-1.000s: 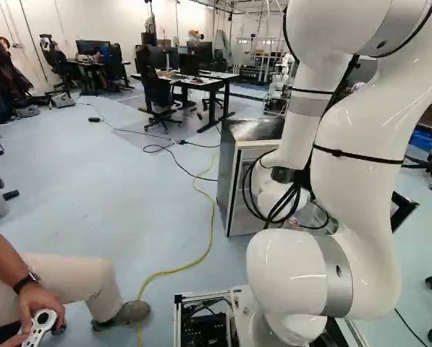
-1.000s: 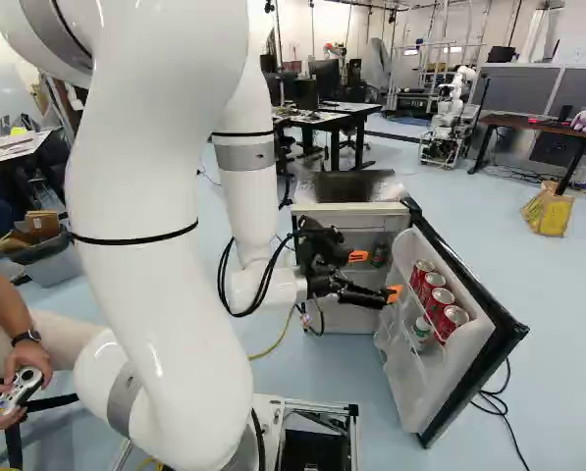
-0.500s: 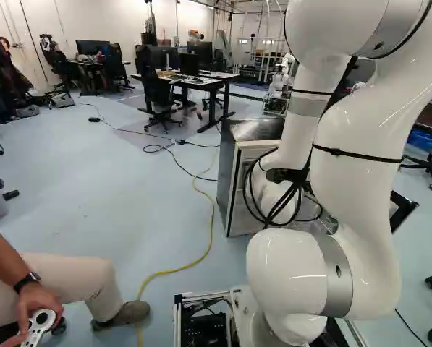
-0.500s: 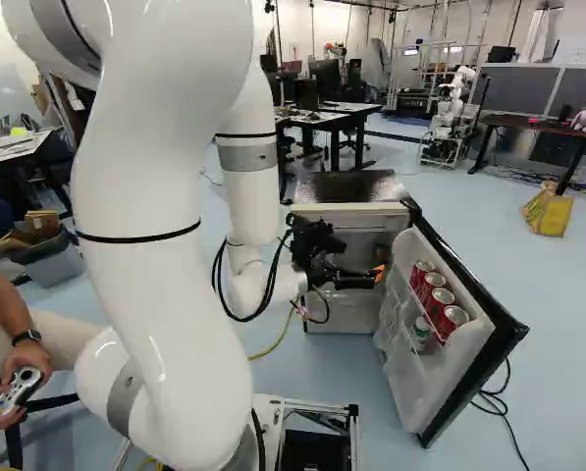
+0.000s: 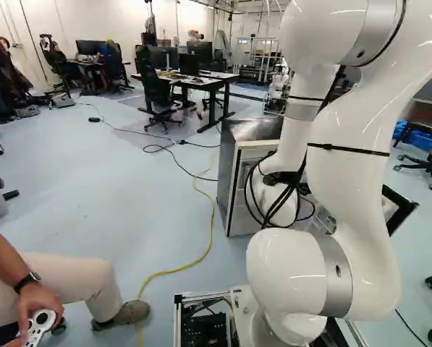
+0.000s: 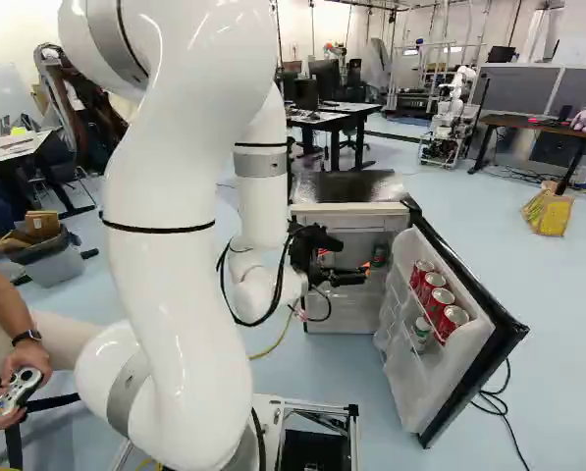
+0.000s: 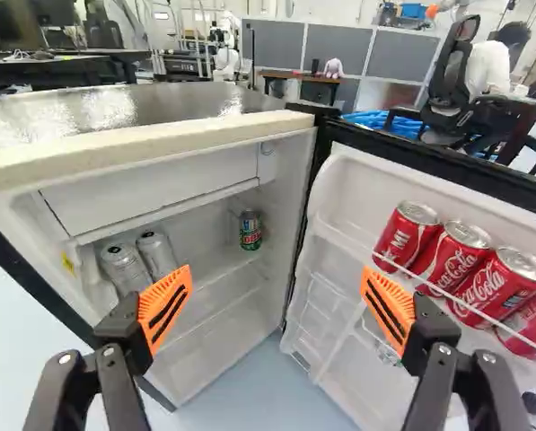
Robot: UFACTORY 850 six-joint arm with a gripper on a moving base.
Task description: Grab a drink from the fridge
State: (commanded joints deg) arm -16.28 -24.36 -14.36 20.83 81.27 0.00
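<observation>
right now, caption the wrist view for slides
Open black hand facing a white-lined fridge, red cans racked in its door

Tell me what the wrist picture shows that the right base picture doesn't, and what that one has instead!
Only the wrist view: two shiny silver metal cans inside the fridge.

Only the right base view: a thin yellow cable on the floor, and a person's hand on a silver-grey game controller.

Both: the open white fridge with a dark top, four round red cans in its door, one small green can inside, and the black fingers with orange pads.
</observation>
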